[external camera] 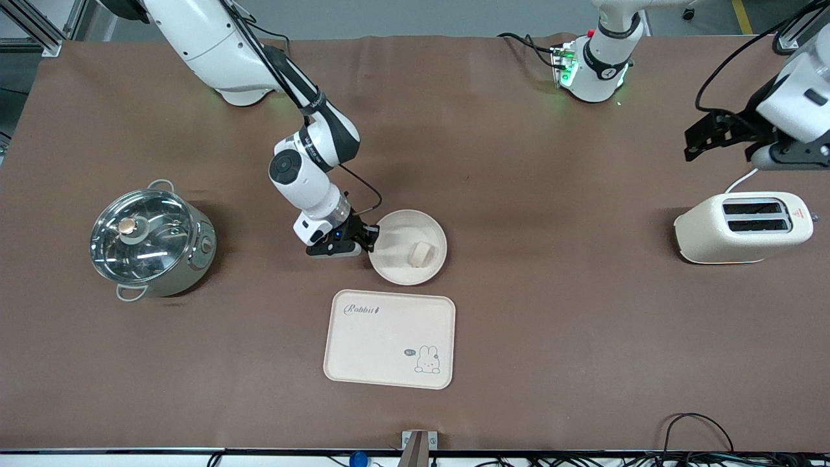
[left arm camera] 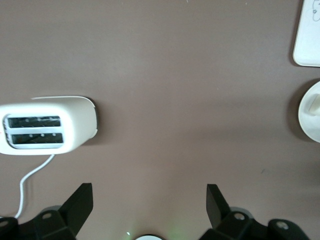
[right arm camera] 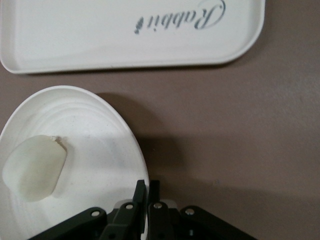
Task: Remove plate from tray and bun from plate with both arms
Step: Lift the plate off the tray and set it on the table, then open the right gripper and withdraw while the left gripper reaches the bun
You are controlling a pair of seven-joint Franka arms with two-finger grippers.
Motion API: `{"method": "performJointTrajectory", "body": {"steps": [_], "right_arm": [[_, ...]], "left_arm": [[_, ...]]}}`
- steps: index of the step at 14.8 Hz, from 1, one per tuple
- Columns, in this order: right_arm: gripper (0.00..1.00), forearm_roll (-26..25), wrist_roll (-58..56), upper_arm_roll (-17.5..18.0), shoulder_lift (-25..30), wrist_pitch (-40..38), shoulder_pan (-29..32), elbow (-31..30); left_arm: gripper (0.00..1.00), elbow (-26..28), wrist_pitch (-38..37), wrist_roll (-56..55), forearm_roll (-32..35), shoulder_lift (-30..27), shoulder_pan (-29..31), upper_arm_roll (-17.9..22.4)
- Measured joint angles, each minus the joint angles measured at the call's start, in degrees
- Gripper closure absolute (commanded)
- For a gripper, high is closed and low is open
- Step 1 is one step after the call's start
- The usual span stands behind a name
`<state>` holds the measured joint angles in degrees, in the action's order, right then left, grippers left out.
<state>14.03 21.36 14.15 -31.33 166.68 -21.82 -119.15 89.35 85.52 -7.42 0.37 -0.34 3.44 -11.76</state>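
Observation:
The round cream plate [external camera: 410,228] lies mid-table, just farther from the front camera than the rabbit tray. The small pale bun [external camera: 421,253] sits in it; both also show in the right wrist view, plate [right arm camera: 95,135] and bun [right arm camera: 34,167]. My right gripper [external camera: 371,241] is shut on the plate's rim on the side toward the right arm's end, its fingers [right arm camera: 141,192] pinched on the edge. My left gripper [external camera: 697,139] is open and empty, up in the air over the table near the toaster. The plate's edge also shows in the left wrist view [left arm camera: 311,117].
A cream rectangular tray with a rabbit drawing [external camera: 390,338] lies nearer the front camera than the plate. A white two-slot toaster [external camera: 742,227] stands toward the left arm's end. A steel pot with a glass lid [external camera: 152,239] stands toward the right arm's end.

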Motion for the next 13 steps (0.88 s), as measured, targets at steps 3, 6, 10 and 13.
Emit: {"method": "performJointTrajectory", "body": {"steps": [3,6,10,13], "right_arm": [[0.00,0.0,-0.4,0.0,0.2,0.1,0.4,-0.4],[0.00,0.0,1.6,0.0,1.6,-0.1,0.7,-0.2],[0.00,0.0,8.5,-0.4,9.3,-19.8,1.9,6.4],[0.00,-2.9,6.5,-1.6,17.5,-40.3,9.2,12.5]], "left_arm": [[0.00,0.2,0.9,-6.5,0.0,3.5,-0.3,-2.9],[0.00,0.4,5.1,-15.9,-0.1,8.6,-1.0,-6.7],[0.00,0.5,12.8,-30.1,-0.1,16.3,-6.3,-8.7],[0.00,0.1,20.5,-44.2,-0.1,22.3,-13.3,-8.8]]}}
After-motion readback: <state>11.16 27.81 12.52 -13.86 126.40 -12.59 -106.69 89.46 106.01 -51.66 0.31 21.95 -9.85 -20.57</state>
